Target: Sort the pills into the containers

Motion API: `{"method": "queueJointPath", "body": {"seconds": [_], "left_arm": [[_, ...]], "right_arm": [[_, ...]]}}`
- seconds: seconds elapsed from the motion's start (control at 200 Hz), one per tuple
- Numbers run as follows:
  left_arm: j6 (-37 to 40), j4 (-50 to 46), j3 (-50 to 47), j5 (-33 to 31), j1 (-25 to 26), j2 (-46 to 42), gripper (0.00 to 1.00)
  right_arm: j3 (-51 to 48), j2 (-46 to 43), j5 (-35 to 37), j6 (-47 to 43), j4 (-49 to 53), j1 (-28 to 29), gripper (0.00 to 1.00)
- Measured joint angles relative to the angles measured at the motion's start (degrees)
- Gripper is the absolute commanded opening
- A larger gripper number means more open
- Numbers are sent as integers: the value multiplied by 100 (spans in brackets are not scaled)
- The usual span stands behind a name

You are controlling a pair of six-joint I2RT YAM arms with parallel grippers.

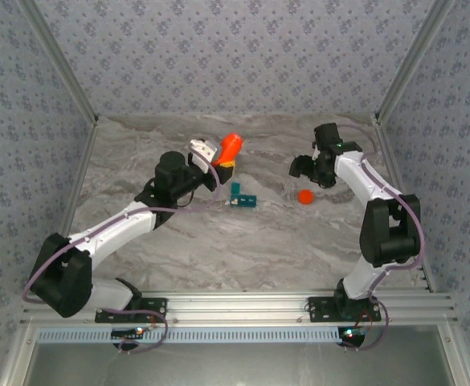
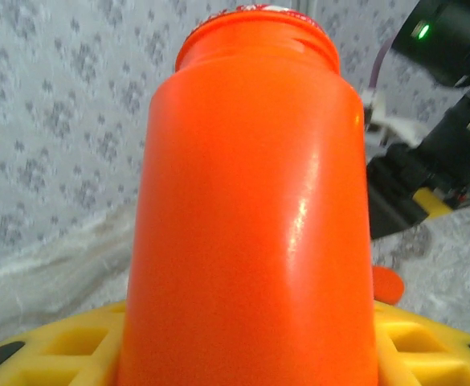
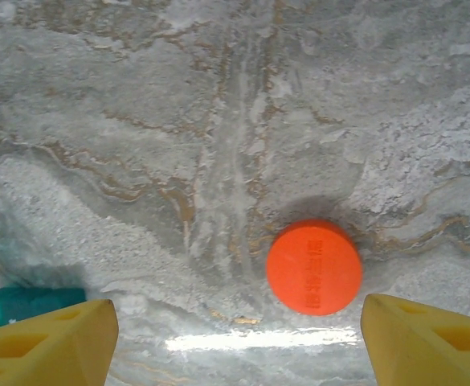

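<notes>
Roughly at mid-table, find the containers (image 1: pixel 243 198): one small teal box, lying flat on the marbled table (image 1: pixel 218 249), a touch left of centre. Catch the same box (image 3: pixel 30 304) again as a teal sliver at the lower left of the right wrist view, too cropped there to tell its compartments apart. Just beyond the box, on its far-left side, note the orange bottle (image 1: pixel 231 145), held clear of the surface and tilted, top end leaning far and right. Is pinched near its base by the left gripper (image 1: pixel 226 164). From the left wrist camera, see the yellow fingers (image 2: pixel 58 346) pressed against both sides of the bottle (image 2: pixel 251 225), rim uppermost against the patterned wall (image 2: pixel 50 121). To the right of the box, well apart from it, spot a round orange cap (image 1: pixel 304 196), flat on the marble and touching nothing. Appears too in the right wrist view as an orange disc (image 3: pixel 314 267), nearer the right-hand fingertip than the left one but clear of both. Above that cap, slightly to its far side, look for the right gripper (image 1: pixel 305 169): jaws spread wide, yellow fingertips (image 3: pixel 50 342) far apart at the bottom corners of its own camera view, only the cap and bare marble between them, gripping nothing.
</notes>
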State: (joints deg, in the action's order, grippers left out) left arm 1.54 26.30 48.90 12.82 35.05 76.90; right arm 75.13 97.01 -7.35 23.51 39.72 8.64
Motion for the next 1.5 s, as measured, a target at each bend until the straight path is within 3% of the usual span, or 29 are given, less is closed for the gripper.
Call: {"method": "queueJointPath", "body": {"seconds": [0.42, 0.625, 1.334, 1.499], "left_arm": [[-15, 1419, -24, 304, 146, -164, 0], [-74, 1539, 17, 466, 184, -192, 0], [-76, 1593, 7, 586, 184, -267, 0], [-96, 1591, 7, 586, 184, -267, 0]], "right_arm": [[33, 1019, 151, -63, 269, -35, 79], [146, 1180, 271, -83, 299, 20, 71], [315, 1526, 660, -109, 450, 291, 66], [313, 1574, 664, -111, 448, 291, 61]]}}
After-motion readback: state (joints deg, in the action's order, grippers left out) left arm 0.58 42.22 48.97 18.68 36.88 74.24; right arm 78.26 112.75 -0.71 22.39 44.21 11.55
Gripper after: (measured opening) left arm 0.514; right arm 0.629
